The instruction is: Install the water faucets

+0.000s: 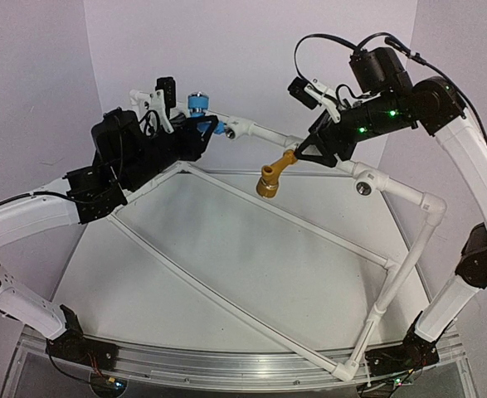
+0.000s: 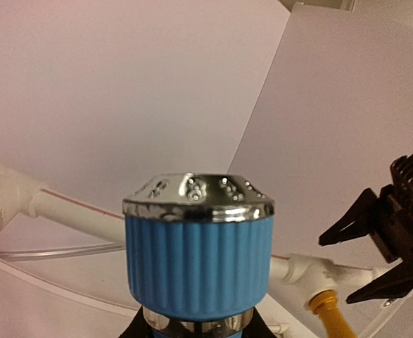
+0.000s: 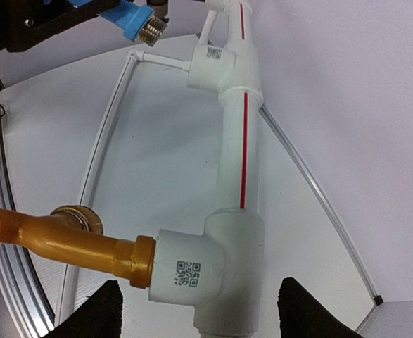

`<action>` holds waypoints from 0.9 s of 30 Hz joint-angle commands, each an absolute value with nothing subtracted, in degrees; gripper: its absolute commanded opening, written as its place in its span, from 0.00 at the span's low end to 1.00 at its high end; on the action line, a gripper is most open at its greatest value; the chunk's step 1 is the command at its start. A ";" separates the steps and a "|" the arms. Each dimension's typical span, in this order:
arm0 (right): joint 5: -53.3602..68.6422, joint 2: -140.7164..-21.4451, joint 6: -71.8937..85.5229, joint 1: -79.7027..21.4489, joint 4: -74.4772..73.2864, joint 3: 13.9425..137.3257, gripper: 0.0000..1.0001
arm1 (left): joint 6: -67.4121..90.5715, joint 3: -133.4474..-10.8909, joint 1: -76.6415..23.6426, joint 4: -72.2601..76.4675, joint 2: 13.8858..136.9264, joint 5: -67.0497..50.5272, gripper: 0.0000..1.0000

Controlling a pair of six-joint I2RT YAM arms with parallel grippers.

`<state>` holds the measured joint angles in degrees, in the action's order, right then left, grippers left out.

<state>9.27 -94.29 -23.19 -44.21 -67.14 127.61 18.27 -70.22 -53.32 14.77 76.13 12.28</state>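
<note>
The left gripper (image 1: 210, 129) reaches to 12 o'clock on the table (image 1: 226, 249) and is clamped on the blue tap (image 1: 198, 104). The tap's ribbed knob with its shiny cap stands upright above the fingers and fills the left wrist view. The blue threaded end (image 3: 141, 22) points toward 3 o'clock. It is near the open end of a white fitting (image 3: 217, 65) on the back rail of the pipe frame (image 1: 396, 189), but not touching it.

The yellow tap (image 1: 275, 174) sits at about 1 o'clock. Its collar is seated in a white tee fitting (image 3: 213, 274) on the same rail, and its spout slants down toward 7 o'clock. The right gripper (image 3: 205, 313) hangs at that tee with its 2 fingers (image 3: 104, 313) spread apart, 1 on each side of the fitting. Neither finger grips the tap. The left wrist camera also shows the jaws gaping just beside the yellow collar.

The left arm's black wrist camera is at 11 o'clock, mounted on the arm, just beyond the left gripper.

Another fitting with a metal-lined opening (image 1: 363, 188) faces the camera at 2 o'clock, just past the right gripper.
</note>
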 commanded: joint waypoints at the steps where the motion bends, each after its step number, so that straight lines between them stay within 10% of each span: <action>1: 13.81 -92.19 -25.87 -45.37 -62.03 132.15 0.73 | 23.95 -79.62 -53.61 9.52 76.54 1.92 0.00; 27: 4.05 -96.28 -39.51 -54.96 -56.29 129.85 0.56 | 38.16 -88.37 -55.91 10.84 83.30 -17.74 0.00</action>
<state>5.44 -95.64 -38.11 -54.59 -58.35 130.40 37.15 -86.35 -55.67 6.00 83.99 -16.04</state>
